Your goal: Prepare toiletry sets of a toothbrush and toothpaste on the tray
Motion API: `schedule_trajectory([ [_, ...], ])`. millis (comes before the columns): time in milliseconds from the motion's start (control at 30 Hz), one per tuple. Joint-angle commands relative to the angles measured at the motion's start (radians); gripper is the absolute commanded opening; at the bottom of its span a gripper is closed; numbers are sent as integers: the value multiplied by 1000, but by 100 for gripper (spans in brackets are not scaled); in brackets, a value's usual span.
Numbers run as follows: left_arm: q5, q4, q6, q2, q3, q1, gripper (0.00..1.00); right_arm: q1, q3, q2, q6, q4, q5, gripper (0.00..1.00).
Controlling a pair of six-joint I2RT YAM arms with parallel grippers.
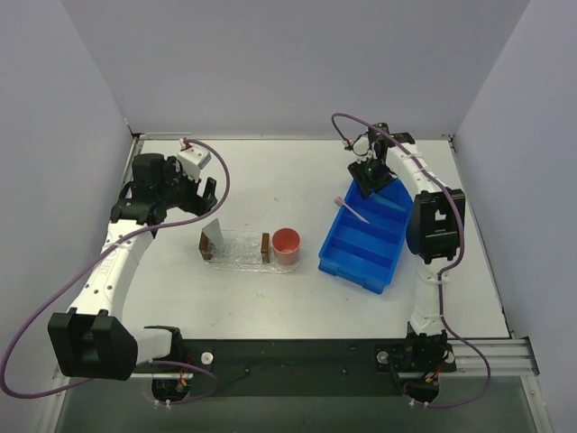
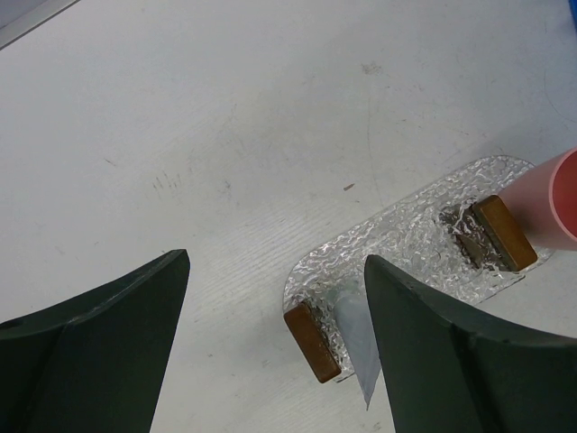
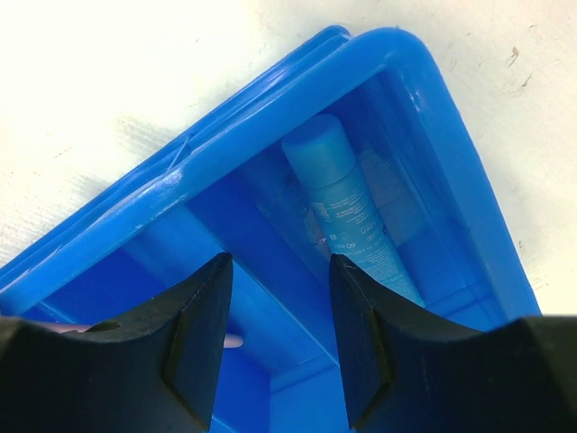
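Parted jaws of right gripper, toothpaste just beyond

Clear oval plastic tray: crinkled, bumpy, glinting; rectangular blue plastic bin: glossy, smooth, moulded; light blue toothpaste tube: smooth, soft sheen; round pink cup: matt, plastic-looking; white worktop: matt, faintly scuffed; two brown blocks: dull, material unclear.

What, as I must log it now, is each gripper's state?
Left gripper: open, empty.
Right gripper: closing above the blue bin, holding nothing.
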Motion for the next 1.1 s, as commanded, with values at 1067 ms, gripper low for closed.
schedule_trajectory([
  [1067,6,15,16,46,61,4,89,-35,89,12,6,-18,0,36],
])
